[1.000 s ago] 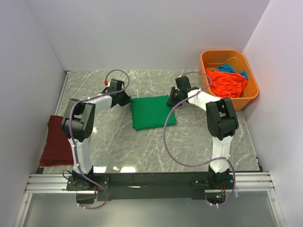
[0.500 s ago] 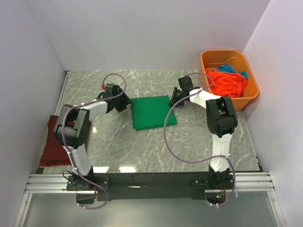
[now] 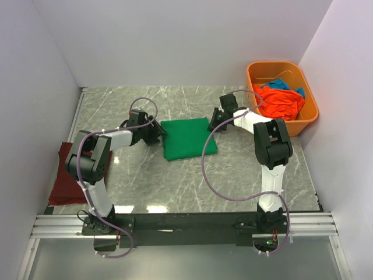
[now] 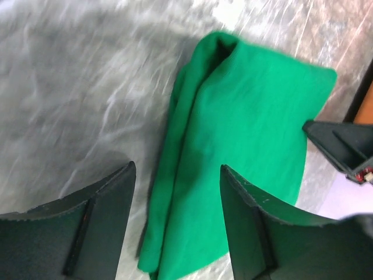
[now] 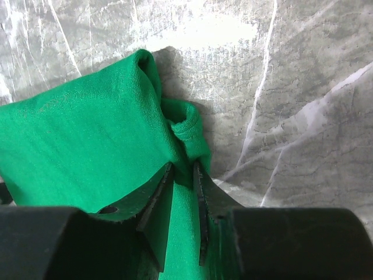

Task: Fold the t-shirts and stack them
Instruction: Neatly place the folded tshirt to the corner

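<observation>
green t-shirt pinched by right gripper; left gripper open at its edge.

Bench: grey marble-pattern bench, glossy, with pale veins.
Walls: plain white back wall, white left wall and white right wall close it on three sides.
Near edge: silver aluminium rail.
Light: soft and even; pale reflections on the bench beside the rail.
</observation>
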